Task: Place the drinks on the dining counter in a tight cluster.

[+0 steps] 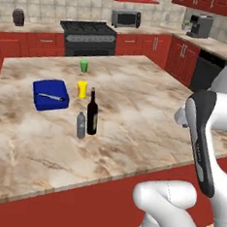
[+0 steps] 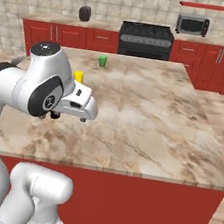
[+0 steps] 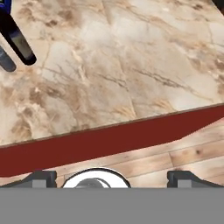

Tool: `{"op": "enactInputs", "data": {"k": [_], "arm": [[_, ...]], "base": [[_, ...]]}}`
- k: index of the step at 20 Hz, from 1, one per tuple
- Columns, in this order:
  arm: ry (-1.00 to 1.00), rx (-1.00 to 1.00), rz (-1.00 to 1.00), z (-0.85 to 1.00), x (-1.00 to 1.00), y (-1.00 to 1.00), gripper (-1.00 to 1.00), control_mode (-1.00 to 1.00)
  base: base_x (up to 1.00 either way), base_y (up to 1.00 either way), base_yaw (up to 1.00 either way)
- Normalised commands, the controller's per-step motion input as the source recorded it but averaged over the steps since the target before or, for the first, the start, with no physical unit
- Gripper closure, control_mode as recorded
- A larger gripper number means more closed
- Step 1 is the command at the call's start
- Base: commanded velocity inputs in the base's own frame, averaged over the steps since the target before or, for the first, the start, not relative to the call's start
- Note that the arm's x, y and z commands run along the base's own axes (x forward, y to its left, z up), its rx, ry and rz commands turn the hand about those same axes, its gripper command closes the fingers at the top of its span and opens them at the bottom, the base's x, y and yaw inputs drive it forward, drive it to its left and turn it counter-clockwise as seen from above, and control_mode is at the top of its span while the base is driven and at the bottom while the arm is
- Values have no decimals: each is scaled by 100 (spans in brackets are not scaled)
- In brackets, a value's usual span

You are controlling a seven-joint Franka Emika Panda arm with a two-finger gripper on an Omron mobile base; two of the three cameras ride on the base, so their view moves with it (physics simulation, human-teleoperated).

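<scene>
Gripper (image 3: 112, 177) open above counter edge, wine bottle (image 3: 16, 37) well apart

The tabletop (image 1: 135, 112) is beige-brown veined marble with plain red sides. At centre left of the left base view stand a dark wine bottle (image 1: 92, 113) and a grey plastic bottle (image 1: 81, 125). Farther up are a yellow cup (image 1: 81, 89), a green cup (image 1: 83, 65) and a blue box (image 1: 50, 95).

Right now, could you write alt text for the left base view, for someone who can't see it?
A tall dark glass wine bottle and a small grey plastic bottle stand side by side on a beige veined marble island. Behind them sit a yellow cup, a green cup and a blue box; the white robot arm rises at right.
</scene>
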Motion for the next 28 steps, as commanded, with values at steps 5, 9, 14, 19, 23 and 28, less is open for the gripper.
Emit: {"op": "enactInputs", "data": {"k": [5,9,14,19,23,28], "arm": [[0,0,0,0,0,0,-100,100],[0,0,0,0,0,0,-100,100],[0,0,0,0,0,0,-100,100],[0,0,0,0,0,0,-100,100],[0,0,0,0,0,0,-100,100],[0,0,0,0,0,0,-100,100]], "base": [[-13,-40,-58],[-8,-47,-69],[0,-37,-77],[0,-38,-77],[0,-29,-81],[1,-25,-86]]}}
